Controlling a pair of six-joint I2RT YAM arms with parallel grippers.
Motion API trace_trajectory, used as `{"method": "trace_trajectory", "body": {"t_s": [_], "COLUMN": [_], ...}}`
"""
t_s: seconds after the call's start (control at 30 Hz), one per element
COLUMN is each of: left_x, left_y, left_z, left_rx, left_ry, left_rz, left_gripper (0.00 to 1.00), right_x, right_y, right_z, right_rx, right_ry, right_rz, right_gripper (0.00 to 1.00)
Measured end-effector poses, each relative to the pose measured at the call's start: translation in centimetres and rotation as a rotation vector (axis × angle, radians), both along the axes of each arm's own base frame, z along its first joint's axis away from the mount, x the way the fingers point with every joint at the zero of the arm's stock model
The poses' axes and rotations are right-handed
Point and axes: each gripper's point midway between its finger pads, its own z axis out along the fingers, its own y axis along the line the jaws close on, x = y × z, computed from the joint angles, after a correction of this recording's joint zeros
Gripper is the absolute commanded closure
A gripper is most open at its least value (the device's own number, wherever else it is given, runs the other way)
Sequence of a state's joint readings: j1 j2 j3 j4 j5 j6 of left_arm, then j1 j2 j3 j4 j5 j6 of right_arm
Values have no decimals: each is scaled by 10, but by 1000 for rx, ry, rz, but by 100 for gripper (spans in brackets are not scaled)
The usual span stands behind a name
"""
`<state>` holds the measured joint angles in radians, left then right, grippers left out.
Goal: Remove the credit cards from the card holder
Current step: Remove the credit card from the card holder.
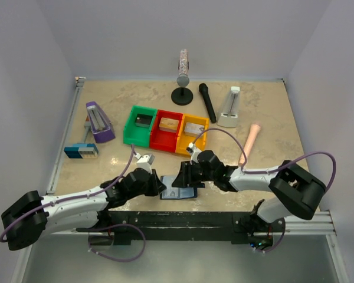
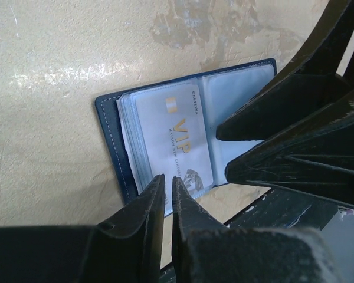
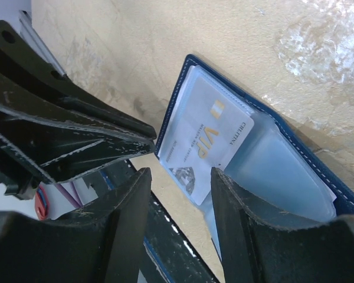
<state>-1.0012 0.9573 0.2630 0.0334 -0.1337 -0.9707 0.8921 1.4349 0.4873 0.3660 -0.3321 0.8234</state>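
The card holder [image 1: 178, 192] lies open on the table near the front edge, navy outside with pale blue clear sleeves. A silvery grey card [image 2: 174, 138] with gold VIP lettering shows in the left page; it also shows in the right wrist view [image 3: 209, 138]. The yellow-gold and black cards are hidden. My left gripper [image 2: 166, 177] is shut to a thin slit, with its tips at the near edge of that card's sleeves; I see nothing between them. My right gripper [image 3: 180, 172] is open and straddles the card's near corner, with one finger [image 3: 224, 183] on the empty right page.
Green [image 1: 139, 125], red [image 1: 167, 131] and yellow [image 1: 192, 133] bins hold small boxes behind the wallet. A purple device [image 1: 98, 122] and a blue-and-white gadget [image 1: 81, 151] stand at the left. A microphone stand [image 1: 182, 88], a black microphone [image 1: 207, 101], a white stand [image 1: 230, 107] and a peach tube [image 1: 250, 141] are at the back right.
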Motion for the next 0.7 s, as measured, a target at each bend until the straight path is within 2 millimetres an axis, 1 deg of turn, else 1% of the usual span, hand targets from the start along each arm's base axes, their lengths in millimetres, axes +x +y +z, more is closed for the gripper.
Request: {"method": "trace_trajectory", "body": {"t_s": [0.17,0.27,0.7], "left_x": [0,-1,3], "left_y": [1,3,-2], "left_z": [-2,-3,0], "left_rx": [-7,-9,-35], "left_ry": [4,3,-16], "left_rz": [8,14,17], "left_gripper": [90,92,99], "right_x": [-2,-3,-1], "right_y": [-1,-2,0], "right_z": [-12,-16,-13], "right_rx": [-17,-20,2], "right_ry": [37,49,50], "right_rz": [-13,-18,-28], "right_gripper": [51,51,51]}}
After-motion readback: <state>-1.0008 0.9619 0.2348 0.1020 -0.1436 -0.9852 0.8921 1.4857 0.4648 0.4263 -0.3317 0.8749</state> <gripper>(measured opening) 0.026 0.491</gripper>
